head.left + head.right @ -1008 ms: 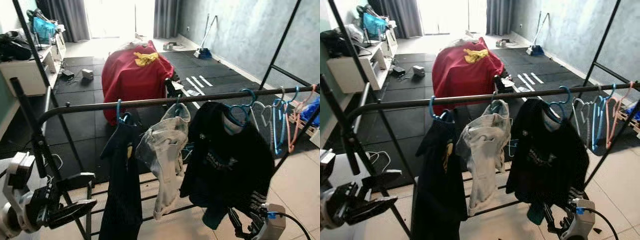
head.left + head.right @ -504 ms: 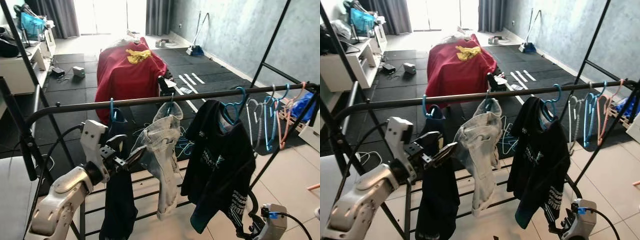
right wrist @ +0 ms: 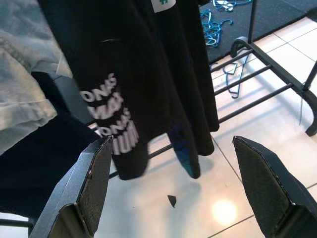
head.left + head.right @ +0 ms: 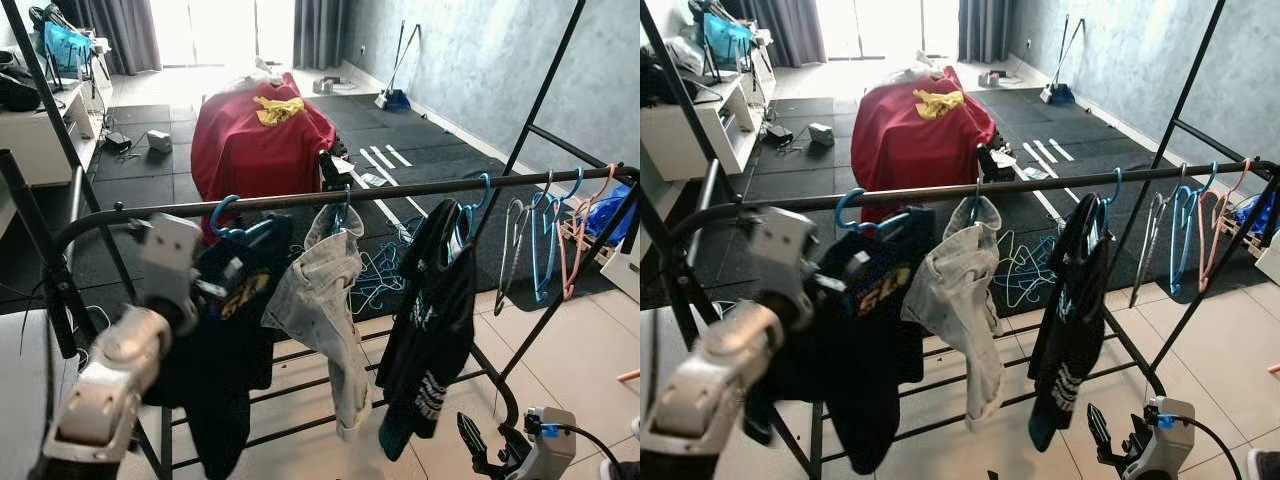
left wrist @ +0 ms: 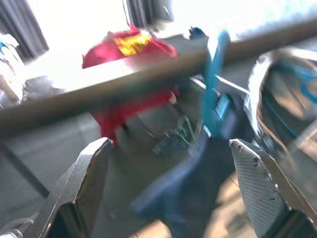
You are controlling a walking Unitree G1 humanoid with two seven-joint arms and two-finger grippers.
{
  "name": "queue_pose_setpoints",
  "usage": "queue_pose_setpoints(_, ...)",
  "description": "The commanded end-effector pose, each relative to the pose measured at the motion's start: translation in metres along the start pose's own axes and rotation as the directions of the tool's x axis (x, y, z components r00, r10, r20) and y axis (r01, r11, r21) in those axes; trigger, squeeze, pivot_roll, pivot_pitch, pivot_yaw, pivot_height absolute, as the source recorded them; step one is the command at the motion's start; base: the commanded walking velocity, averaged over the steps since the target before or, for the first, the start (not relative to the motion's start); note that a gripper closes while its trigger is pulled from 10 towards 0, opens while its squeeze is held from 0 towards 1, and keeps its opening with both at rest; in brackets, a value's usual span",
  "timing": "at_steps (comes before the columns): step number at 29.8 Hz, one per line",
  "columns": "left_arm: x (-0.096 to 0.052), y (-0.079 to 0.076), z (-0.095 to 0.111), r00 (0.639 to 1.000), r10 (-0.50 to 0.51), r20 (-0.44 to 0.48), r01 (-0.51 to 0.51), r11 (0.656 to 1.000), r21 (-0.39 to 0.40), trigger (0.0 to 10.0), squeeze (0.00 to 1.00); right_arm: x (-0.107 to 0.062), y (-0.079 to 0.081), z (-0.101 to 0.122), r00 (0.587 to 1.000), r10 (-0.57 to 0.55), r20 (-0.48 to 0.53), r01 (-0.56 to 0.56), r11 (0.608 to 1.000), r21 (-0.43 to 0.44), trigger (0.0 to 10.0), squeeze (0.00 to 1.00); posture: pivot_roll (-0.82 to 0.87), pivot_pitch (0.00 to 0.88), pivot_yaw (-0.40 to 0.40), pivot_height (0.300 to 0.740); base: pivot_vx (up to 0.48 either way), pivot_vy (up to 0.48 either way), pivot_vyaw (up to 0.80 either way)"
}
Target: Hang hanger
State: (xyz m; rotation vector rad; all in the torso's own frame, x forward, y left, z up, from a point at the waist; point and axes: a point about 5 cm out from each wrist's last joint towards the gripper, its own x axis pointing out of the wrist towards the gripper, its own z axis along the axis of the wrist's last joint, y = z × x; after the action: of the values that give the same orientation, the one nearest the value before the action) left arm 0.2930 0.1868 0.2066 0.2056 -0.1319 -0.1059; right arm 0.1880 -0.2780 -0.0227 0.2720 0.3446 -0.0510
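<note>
blue hanger (image 4: 232,222) could slip off the rail (image 4: 400,191)
left gripper (image 5: 168,188) gapes empty just below it; right gripper (image 3: 173,193) idles open, low.

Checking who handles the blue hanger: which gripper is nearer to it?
Left. The left gripper is raised just below the blue hanger on the rail; the right gripper hangs low near the floor.

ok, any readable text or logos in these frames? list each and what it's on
White block letters on the black t-shirt hanging right of the pale denim jeans: partial, reads roughly "ONG / MA / UM", rest hidden in folds.
Yellow print on the dark t-shirt by the left hand: too blurred.
Green neck tag: unreadable.
</note>
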Motion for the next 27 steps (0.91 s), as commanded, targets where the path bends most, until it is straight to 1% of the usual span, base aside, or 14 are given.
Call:
queue_pose_setpoints(1, 0.002, -0.003, 0.009, 0.999, 0.006, 0.043, -0.008, 0.999, 0.051, 10.0, 0.00, -0.003, -0.004, -0.005, 1.000, -0.012, -0.023, 0.013, 1.000, 0.024, 10.0, 0.00, -0.03, 0.024, -0.076, 0.740, 0.000, 0.000, 0.00)
queue_pose_setpoints(2, 0.002, -0.004, 0.011, 0.999, 0.008, 0.049, -0.012, 0.997, 0.076, 10.0, 0.00, -0.003, -0.004, -0.006, 1.000, -0.014, -0.028, 0.014, 1.000, 0.026, 10.0, 0.00, -0.03, 0.025, -0.074, 0.740, 0.000, 0.000, 0.00)
queue_pose_setpoints(8, 0.003, -0.006, 0.007, 0.999, -0.007, 0.040, 0.004, 0.996, 0.091, 10.0, 0.00, -0.004, -0.006, -0.008, 0.999, -0.018, -0.037, 0.019, 0.999, 0.032, 10.0, 0.00, -0.03, 0.026, -0.075, 0.740, 0.000, 0.000, 0.00)
queue_pose_setpoints(10, 0.002, -0.012, 0.002, 0.998, -0.060, 0.009, 0.058, 0.993, 0.098, 10.0, 0.00, -0.005, -0.007, -0.009, 0.999, -0.021, -0.046, 0.023, 0.999, 0.035, 10.0, 0.00, -0.03, 0.029, -0.076, 0.740, 0.000, 0.000, 0.00)
queue_pose_setpoints(11, 0.002, -0.012, 0.002, 0.998, -0.060, 0.009, 0.058, 0.993, 0.098, 10.0, 0.00, -0.005, -0.007, -0.009, 0.999, -0.021, -0.046, 0.023, 0.999, 0.035, 10.0, 0.00, -0.03, 0.029, -0.076, 0.740, 0.000, 0.000, 0.00)
queue_pose_setpoints(15, 0.000, -0.022, -0.005, 0.991, -0.123, -0.048, 0.128, 0.985, 0.118, 10.0, 0.00, -0.006, -0.008, -0.011, 0.998, -0.023, -0.054, 0.026, 0.999, 0.040, 10.0, 0.00, -0.03, 0.032, -0.076, 0.740, 0.000, 0.000, 0.00)
queue_pose_setpoints(16, 0.000, -0.022, -0.005, 0.991, -0.123, -0.048, 0.128, 0.985, 0.118, 10.0, 0.00, -0.006, -0.008, -0.011, 0.998, -0.023, -0.054, 0.026, 0.999, 0.040, 10.0, 0.00, -0.03, 0.032, -0.076, 0.740, 0.000, 0.000, 0.00)
queue_pose_setpoints(19, -0.002, -0.026, -0.011, 0.984, -0.155, -0.092, 0.167, 0.977, 0.136, 10.0, 0.00, -0.006, -0.008, -0.012, 0.998, -0.022, -0.056, 0.024, 0.999, 0.042, 10.0, 0.00, -0.03, 0.032, -0.076, 0.740, 0.000, 0.000, 0.00)
queue_pose_setpoints(21, -0.002, -0.027, -0.012, 0.983, -0.159, -0.097, 0.171, 0.975, 0.139, 10.0, 0.00, -0.006, -0.008, -0.012, 0.998, -0.021, -0.056, 0.024, 0.999, 0.042, 10.0, 0.00, -0.03, 0.032, -0.076, 0.740, 0.000, 0.000, 0.00)
queue_pose_setpoints(24, -0.003, -0.027, -0.019, 0.974, -0.171, -0.146, 0.193, 0.969, 0.156, 10.0, 0.00, -0.006, -0.007, -0.012, 0.998, -0.020, -0.054, 0.022, 0.999, 0.043, 10.0, 0.00, -0.03, 0.036, -0.074, 0.740, 0.000, 0.000, 0.00)
queue_pose_setpoints(25, -0.003, -0.027, -0.019, 0.974, -0.171, -0.146, 0.193, 0.969, 0.156, 10.0, 0.00, -0.006, -0.007, -0.012, 0.998, -0.020, -0.054, 0.022, 0.999, 0.043, 10.0, 0.00, -0.03, 0.036, -0.074, 0.740, 0.000, 0.000, 0.00)
queue_pose_setpoints(26, -0.004, -0.026, -0.024, 0.969, -0.171, -0.179, 0.203, 0.962, 0.180, 10.0, 0.00, -0.006, -0.007, -0.012, 0.998, -0.019, -0.052, 0.021, 0.999, 0.043, 10.0, 0.00, -0.03, 0.036, -0.074, 0.740, 0.000, 0.000, 0.00)
queue_pose_setpoints(27, -0.005, -0.024, -0.028, 0.965, -0.167, -0.201, 0.211, 0.951, 0.227, 10.0, 0.00, -0.006, -0.007, -0.012, 0.999, -0.017, -0.050, 0.019, 0.999, 0.042, 10.0, 0.00, -0.03, 0.036, -0.073, 0.740, 0.000, 0.000, 0.00)
